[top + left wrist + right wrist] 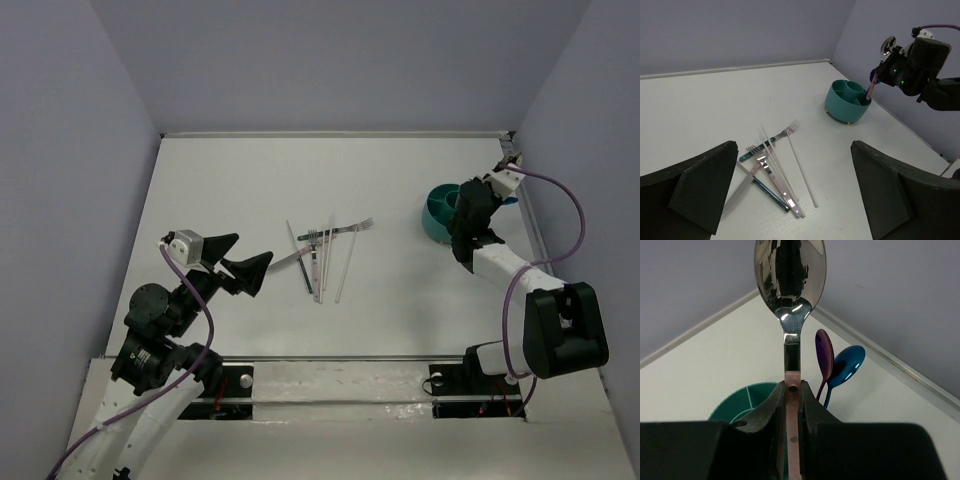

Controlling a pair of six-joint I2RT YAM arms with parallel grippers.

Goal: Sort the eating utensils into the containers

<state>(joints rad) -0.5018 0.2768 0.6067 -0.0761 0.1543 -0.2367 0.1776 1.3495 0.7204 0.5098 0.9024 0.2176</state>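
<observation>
The silver spoon [790,280], pink-handled and bowl-up, is clamped in the right gripper [791,410] over the teal cup [430,225], at 2 o'clock on the table [250,180]. A purple spoon [824,357] and a blue spoon [847,365] stand inside the cup. Forks and sticks [318,258] lie mid-table, and at their 8 o'clock the left gripper [252,250] gapes empty.

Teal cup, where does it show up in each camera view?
Top external: teal cup right of centre, partly hidden.
Left wrist: upper right of centre.
Right wrist: bottom, left of centre, a sliver.
Shared landmark: silver spoon over the cup, in both wrist views.
</observation>
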